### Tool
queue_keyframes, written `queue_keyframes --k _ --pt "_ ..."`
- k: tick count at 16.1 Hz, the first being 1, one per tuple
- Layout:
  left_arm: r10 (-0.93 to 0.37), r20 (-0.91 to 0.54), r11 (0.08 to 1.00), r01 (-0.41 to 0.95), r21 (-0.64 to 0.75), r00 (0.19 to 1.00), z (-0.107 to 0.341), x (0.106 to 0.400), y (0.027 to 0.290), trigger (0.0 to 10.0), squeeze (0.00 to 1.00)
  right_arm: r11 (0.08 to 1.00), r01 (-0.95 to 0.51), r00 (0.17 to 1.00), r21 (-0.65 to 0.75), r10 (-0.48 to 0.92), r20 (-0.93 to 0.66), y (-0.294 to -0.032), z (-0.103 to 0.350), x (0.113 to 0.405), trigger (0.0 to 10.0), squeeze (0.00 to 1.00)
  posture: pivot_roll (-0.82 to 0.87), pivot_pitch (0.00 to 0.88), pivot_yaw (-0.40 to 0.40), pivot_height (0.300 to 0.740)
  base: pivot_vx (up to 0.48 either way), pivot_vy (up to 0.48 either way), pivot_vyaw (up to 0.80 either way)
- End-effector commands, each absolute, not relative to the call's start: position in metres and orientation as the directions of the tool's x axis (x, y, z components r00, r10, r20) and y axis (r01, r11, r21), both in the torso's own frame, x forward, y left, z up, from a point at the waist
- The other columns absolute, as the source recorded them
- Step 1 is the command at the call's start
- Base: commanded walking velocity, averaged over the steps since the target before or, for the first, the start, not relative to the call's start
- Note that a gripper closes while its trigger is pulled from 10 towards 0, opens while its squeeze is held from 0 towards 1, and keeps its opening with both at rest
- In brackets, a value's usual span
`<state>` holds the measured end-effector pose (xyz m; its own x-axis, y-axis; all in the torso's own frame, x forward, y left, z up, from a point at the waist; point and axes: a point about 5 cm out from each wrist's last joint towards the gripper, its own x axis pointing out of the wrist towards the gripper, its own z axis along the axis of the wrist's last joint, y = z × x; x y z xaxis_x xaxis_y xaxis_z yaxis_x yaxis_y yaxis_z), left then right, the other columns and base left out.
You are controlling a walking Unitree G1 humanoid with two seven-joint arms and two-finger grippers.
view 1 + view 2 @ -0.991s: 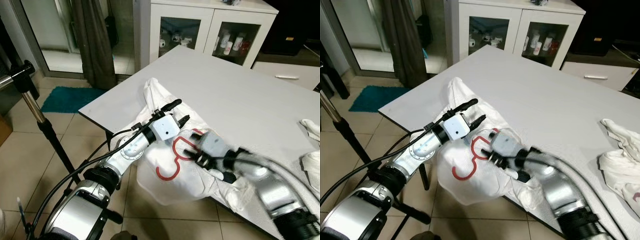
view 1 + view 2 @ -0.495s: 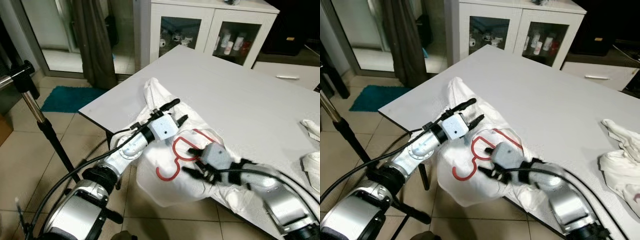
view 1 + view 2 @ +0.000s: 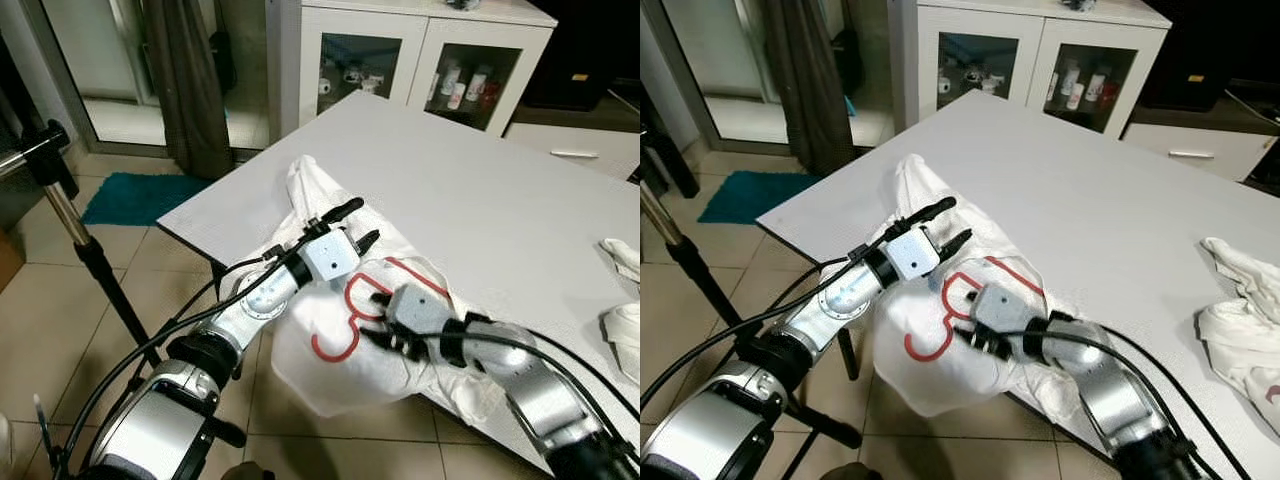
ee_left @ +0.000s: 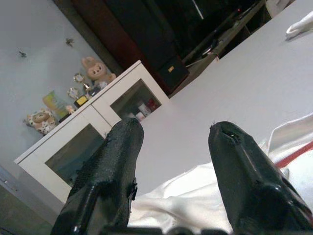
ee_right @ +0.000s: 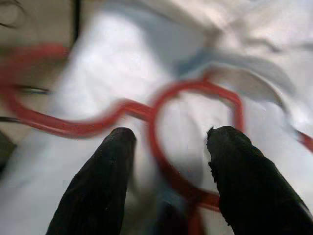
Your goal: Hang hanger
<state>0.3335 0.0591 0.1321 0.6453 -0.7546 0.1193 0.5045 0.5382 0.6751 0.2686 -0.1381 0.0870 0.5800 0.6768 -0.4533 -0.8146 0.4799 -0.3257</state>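
From the head views, a thin red hanger (image 3: 350, 318) lies on a white garment (image 3: 940, 370) draped over the table (image 3: 500, 190) edge, the left claw (image 3: 355, 225) spread beside it, while the right wrist view shows the right claw (image 5: 168, 147) open, straddling its ring.

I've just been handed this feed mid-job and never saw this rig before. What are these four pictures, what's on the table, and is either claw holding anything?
The two wide pictures come from a stereo camera on a humanoid robot's head, looking down at a white table. The two close-ups come from cameras on its wrists, looking along each claw's black fingers. A white garment lies over the table's near edge, with a red hanger resting on it. More white cloth lies at the far right. The left gripper is open above the garment, holding nothing. The right gripper is open, its fingers either side of the hanger's ring below the hook, not closed on it.
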Motion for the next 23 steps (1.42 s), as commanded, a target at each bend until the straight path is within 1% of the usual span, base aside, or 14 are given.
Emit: queue_keyframes --k 1,2,5,7,8,9,10,11,13,20,23 --pt "-0.764 0.131 0.529 0.498 0.687 0.632 0.137 0.333 0.057 10.0 0.0 0.51 -0.778 0.628 -0.366 0.629 -0.458 -0.143 0.086 0.275 10.0 0.0 0.03 0.001 -0.031 0.723 0.0 0.0 0.0" --pt "-0.764 0.13 0.529 0.499 0.686 0.632 0.137 0.333 0.057 10.0 0.0 0.516 -0.779 0.626 -0.355 0.628 -0.462 -0.144 0.085 0.275 10.0 0.0 0.03 0.002 -0.031 0.723 0.0 0.0 0.0" --pt "-0.766 0.131 0.529 0.501 0.685 0.63 0.136 0.333 0.056 10.0 0.0 0.473 -0.812 0.581 -0.342 0.598 -0.553 -0.154 0.073 0.268 10.0 0.0 0.02 0.002 -0.031 0.723 0.0 0.0 0.0" --pt "-0.766 0.133 0.529 0.501 0.684 0.628 0.137 0.333 0.055 10.0 0.0 0.471 -0.814 0.577 -0.34 0.592 -0.562 -0.155 0.07 0.267 10.0 0.0 0.02 0.003 -0.031 0.723 0.0 0.0 0.0" --pt "-0.767 0.133 0.529 0.502 0.685 0.627 0.137 0.332 0.055 10.0 0.0 0.47 -0.813 0.578 -0.342 0.591 -0.562 -0.155 0.07 0.267 8.0 0.0 0.02 0.003 -0.031 0.723 0.0 0.0 0.0" --pt "-0.768 0.134 0.529 0.502 0.684 0.626 0.137 0.332 0.054 10.0 0.0 0.466 -0.816 0.575 -0.342 0.593 -0.565 -0.154 0.07 0.266 3.5 0.0 0.02 0.004 -0.031 0.723 0.0 0.0 0.0" --pt "-0.768 0.134 0.529 0.502 0.684 0.626 0.137 0.332 0.054 10.0 0.0 0.461 -0.821 0.568 -0.338 0.596 -0.568 -0.153 0.069 0.266 1.5 0.0 0.02 0.004 -0.031 0.723 0.0 0.0 0.0" --pt "-0.768 0.135 0.529 0.502 0.684 0.626 0.137 0.332 0.054 10.0 0.0 0.453 -0.83 0.554 -0.325 0.603 -0.574 -0.151 0.068 0.264 0.0 0.0 0.02 0.004 -0.032 0.723 0.0 0.0 0.0" --pt "-0.767 0.136 0.53 0.501 0.684 0.627 0.138 0.332 0.054 10.0 0.0 0.453 -0.84 0.538 -0.299 0.62 -0.571 -0.149 0.068 0.262 0.0 0.0 0.03 0.004 -0.032 0.723 0.0 0.0 0.0" --pt "-0.767 0.141 0.532 0.498 0.684 0.625 0.14 0.333 0.052 10.0 0.0 0.476 -0.836 0.547 -0.273 0.676 -0.494 -0.148 0.088 0.266 0.0 0.0 0.02 0.0 -0.033 0.723 0.0 0.0 0.0" --pt "-0.768 0.145 0.534 0.497 0.684 0.624 0.141 0.333 0.052 10.0 0.0 0.525 -0.818 0.572 -0.234 0.706 -0.418 -0.148 0.105 0.271 0.0 0.0 0.02 0.0 -0.033 0.723 0.0 0.0 0.0"
